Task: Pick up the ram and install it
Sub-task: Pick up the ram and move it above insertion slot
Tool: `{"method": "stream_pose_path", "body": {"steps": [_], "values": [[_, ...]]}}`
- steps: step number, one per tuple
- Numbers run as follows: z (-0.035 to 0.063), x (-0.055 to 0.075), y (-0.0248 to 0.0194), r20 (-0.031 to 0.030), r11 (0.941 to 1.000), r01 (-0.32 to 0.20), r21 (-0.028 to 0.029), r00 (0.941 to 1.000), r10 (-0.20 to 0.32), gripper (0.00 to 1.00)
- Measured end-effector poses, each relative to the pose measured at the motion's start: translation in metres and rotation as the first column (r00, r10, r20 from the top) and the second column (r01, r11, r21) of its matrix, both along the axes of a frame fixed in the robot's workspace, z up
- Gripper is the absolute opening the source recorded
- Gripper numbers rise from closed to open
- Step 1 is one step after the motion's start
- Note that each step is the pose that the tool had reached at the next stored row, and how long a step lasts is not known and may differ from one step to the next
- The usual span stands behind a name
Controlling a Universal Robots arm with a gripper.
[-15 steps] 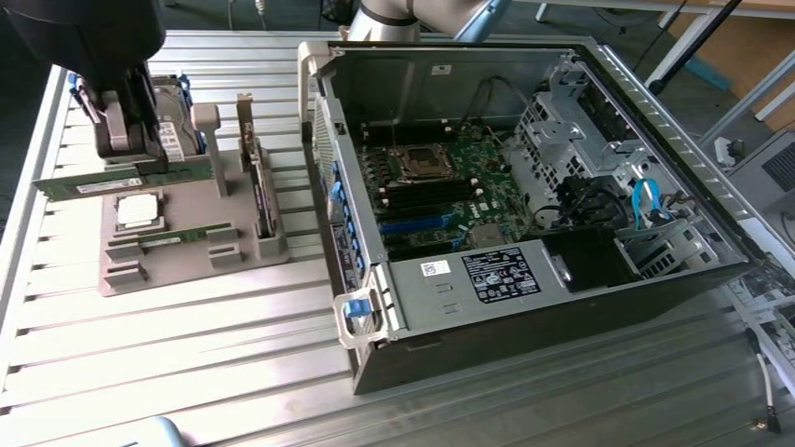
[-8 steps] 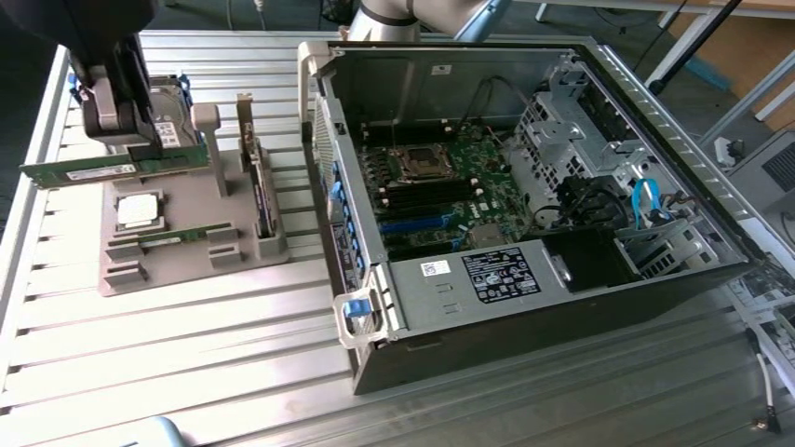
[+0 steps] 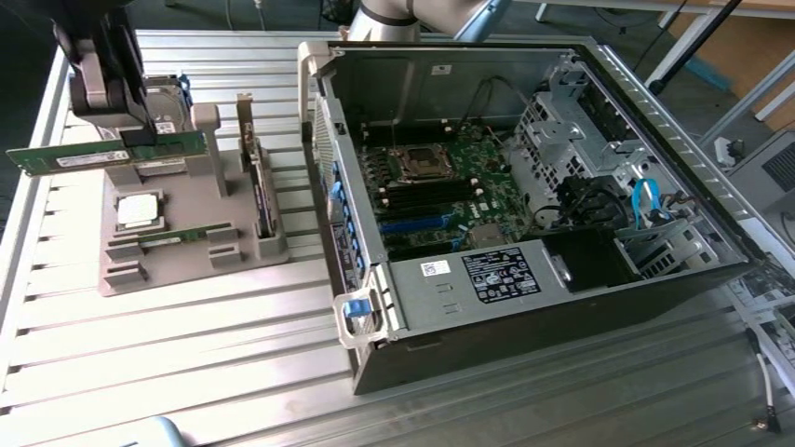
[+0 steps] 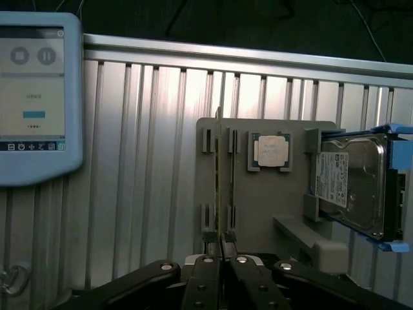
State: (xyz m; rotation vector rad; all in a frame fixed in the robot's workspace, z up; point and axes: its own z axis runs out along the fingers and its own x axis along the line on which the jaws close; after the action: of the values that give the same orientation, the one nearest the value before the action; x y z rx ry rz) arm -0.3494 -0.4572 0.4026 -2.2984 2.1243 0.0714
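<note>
Ram (image 3: 74, 160) in air above grey holder's (image 3: 174, 272) far left corner. Gripper (image 3: 140, 140) pinches its flat faces at the top long edge, near mid-length. Judged light, stiff, fragile: hold bare edges, not chips. Open computer case (image 3: 522, 321) toward exterior view's right.

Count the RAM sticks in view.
2: one ram in the gripper above the gray holder, another ram slotted in it beside the processor. More may hide inside the case.

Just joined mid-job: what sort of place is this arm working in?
Probably a robotics lab or workshop bench: a slotted aluminium table, an open computer case lying on it, and a gray fixture of loose parts, with the gripper shut on the ram.
</note>
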Motion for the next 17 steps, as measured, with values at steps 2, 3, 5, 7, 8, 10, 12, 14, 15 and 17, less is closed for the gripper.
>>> {"method": "stream_pose_path", "body": {"steps": [2, 3, 5, 7, 8, 10, 12, 14, 15, 17], "values": [[0.0038, 0.0, 0.0, 0.0001, 1.0, 0.0, 0.0001, 1.0, 0.0, 0.12], [0.0057, 0.0, 0.0, 0.0, 1.0, 0.0, 0.0, 1.0, 0.0, 0.12], [0.0094, 0.0, 0.0, 0.0001, 1.0, 0.0, 0.0001, 1.0, 0.0, 0.12], [0.0105, 0.0, 0.0, 0.0001, 1.0, 0.0, 0.0001, 1.0, 0.0, 0.12], [0.0105, 0.0, 0.0, 0.0001, 1.0, 0.0, 0.0001, 1.0, 0.0, 0.12], [0.0106, 0.0, 0.0, 0.0, 1.0, 0.0, 0.0001, 1.0, 0.0, 0.12], [0.0106, 0.0, 0.0, 0.0, 1.0, 0.0, 0.0, 1.0, 0.0, 0.12], [0.0107, 0.0006, 0.0, -0.0001, 1.0, 0.0, -0.0001, 1.0, 0.0, 0.12], [0.0107, 0.0014, 0.0, -0.0002, 1.0, 0.0, -0.0001, 1.0, 0.0, 0.12], [0.0106, 0.0037, 0.0, 0.0, 1.0, 0.0, 0.0, 1.0, 0.0, 0.12]]}}
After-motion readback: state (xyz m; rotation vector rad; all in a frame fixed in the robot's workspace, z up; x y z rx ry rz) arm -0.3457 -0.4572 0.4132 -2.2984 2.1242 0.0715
